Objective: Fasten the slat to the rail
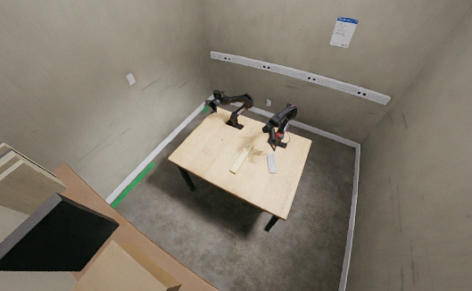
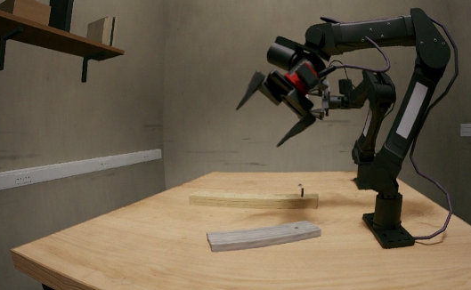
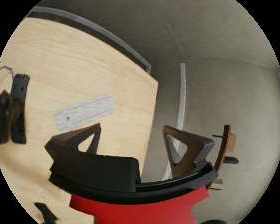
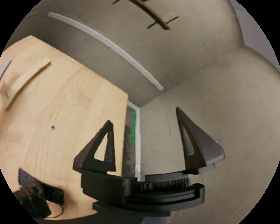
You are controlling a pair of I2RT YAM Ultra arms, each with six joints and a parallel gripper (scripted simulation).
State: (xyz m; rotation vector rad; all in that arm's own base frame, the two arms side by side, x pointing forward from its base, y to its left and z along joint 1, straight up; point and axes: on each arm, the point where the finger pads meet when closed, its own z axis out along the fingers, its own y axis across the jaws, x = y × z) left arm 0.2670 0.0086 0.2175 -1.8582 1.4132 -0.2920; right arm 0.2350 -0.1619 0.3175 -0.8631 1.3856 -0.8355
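Note:
The wooden rail (image 2: 254, 200) lies on the table with a short bolt (image 2: 302, 191) standing upright at its right end. The grey slat (image 2: 263, 236) lies flat in front of the rail and apart from it, with its hole (image 2: 297, 228) near its right end. My left gripper (image 2: 258, 126) is open and empty, high above the rail; the left wrist view shows its fingers with the slat (image 3: 84, 112) beyond them. My right gripper (image 4: 141, 116) (image 1: 210, 105) is open and empty, held out past the table's far edge. I see no nut clearly; a dark speck (image 4: 52, 124) lies on the table.
The left arm's base (image 2: 387, 229) stands to the right of the slat, and the right arm's base (image 1: 236, 124) at the far table edge. A wall shelf (image 2: 44, 36) carries blocks. Green tape (image 1: 132, 185) marks the floor.

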